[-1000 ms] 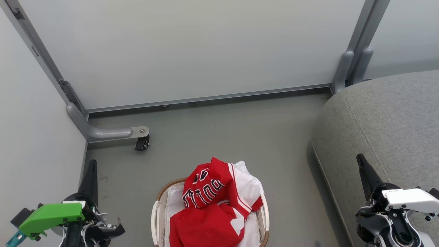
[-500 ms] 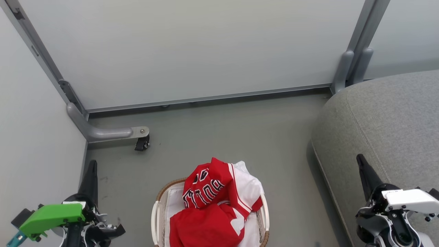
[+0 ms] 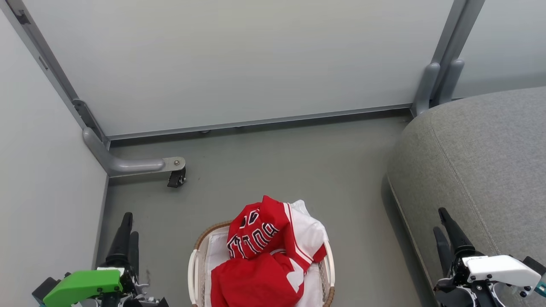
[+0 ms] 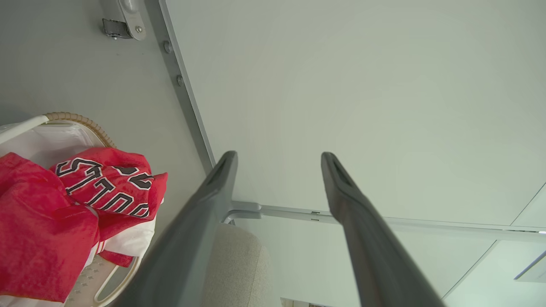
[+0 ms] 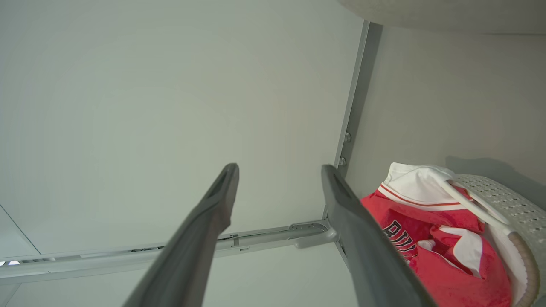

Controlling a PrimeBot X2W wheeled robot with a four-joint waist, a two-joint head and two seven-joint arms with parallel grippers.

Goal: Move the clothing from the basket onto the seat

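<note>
**Jersey to be taken first from the heaped basket**

The clothing [image 3: 264,256] is heaped in the basket [image 3: 209,232], which is set on the floor [image 3: 298,170] between the two arms. Nothing is yet laid on the seat [image 3: 490,149] to the right. The left gripper [image 4: 277,155] and the right gripper [image 5: 277,167] are both seen with fingers spread and nothing between them, each well apart from the basket.

The step in hand is judged to be the first reach. The jersey [image 3: 256,232] is piled uppermost, so it is best pinched at its raised fold. It should then be lifted straight up until the rim is cleared, lest the white liner [image 3: 217,251] or the plainer red garment [image 3: 256,281] be dragged along.

The heap's long axis is laid away from the robot, toward the wall panel [image 3: 256,64], and its peak is pointed that way. The lettering is slanted across it.
</note>
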